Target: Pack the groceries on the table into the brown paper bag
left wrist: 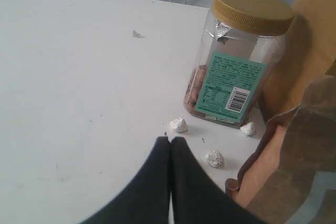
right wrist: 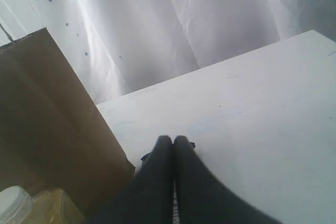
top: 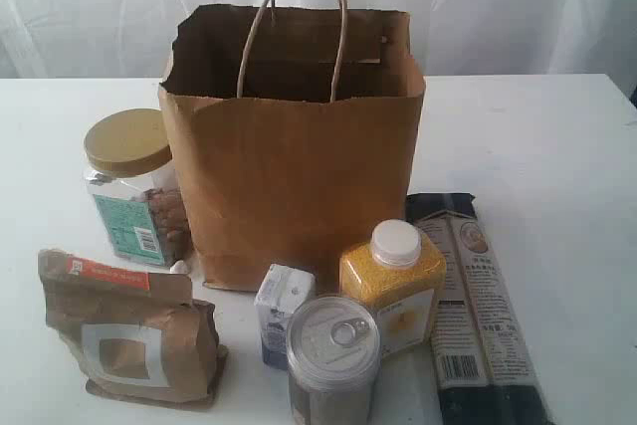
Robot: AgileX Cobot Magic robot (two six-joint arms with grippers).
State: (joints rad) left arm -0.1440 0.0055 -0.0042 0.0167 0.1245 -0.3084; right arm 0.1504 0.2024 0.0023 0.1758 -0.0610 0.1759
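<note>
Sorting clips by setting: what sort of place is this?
Probably a staged lab bench, not a kitchen: a plain white table, white sheeting behind it, and a nut jar and can by a brown paper bag.

2 matte black fingers (left wrist: 152,187) on the left gripper (left wrist: 169,141) – smooth, tapering; right gripper (right wrist: 173,140) alike, blurred

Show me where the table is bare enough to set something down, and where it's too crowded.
Bare, in the exterior view: the table right of the brown paper bag and pasta pack, and the strip left of the nut jar. Crowded: in front of the bag, where kraft pouch, carton, can and yellow bottle stand close together.
</note>
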